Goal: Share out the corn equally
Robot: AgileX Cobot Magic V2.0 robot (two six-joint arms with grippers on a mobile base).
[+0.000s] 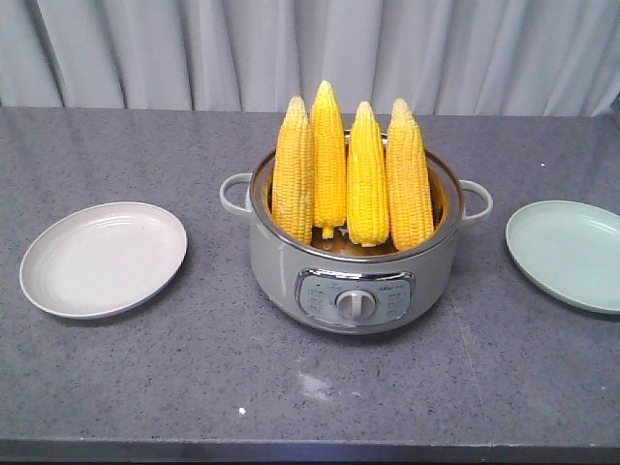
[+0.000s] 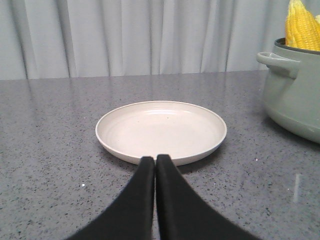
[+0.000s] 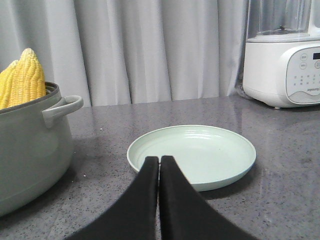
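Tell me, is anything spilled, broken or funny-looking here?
Nothing is spilled or broken. The corn stands on end in the pot, tips up. The cream plate and green plate lie flat and bare. Only a pale smudge marks the counter before the pot.

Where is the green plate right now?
In the front view, the green plate lies at the right of the countertop, right of the cooker and apart from it.

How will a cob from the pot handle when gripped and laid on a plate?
Probably stiff: the cobs stand upright in the pot. Round and tapered, so one likely rolls in a curve on the beige plate, though the raised rim should stop it.
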